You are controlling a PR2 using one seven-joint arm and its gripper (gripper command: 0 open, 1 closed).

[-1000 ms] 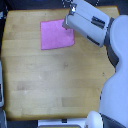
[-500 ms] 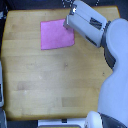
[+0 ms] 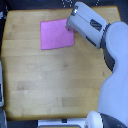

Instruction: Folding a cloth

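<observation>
The cloth [image 3: 56, 34] lies flat and spread out on the bench [image 3: 55, 80], in the far part of it, a little left of the middle as the exterior view shows it. I see one single layer of pink, roughly square, with no edge turned over and no crease I can make out. So I judge the folding as not yet begun: nothing is doubled, and the whole fold is left to do

My arm reaches in from the exterior view's right, and my end effector [image 3: 73, 26] sits over the right edge of the cloth, near its far right corner. The white housing of my wrist covers the fingertips from this camera, so I cannot tell how far apart the fingers stand, nor whether they have pinched the fabric or only hover above it. The cloth edge beside me looks level with the rest and not lifted, which makes me think no corner is raised yet, but that is a guess from a small, soft picture

What remains, as I read it: take hold of that right edge or corner, carry it across to the left side, lay it down so the edges meet, and let go
</observation>
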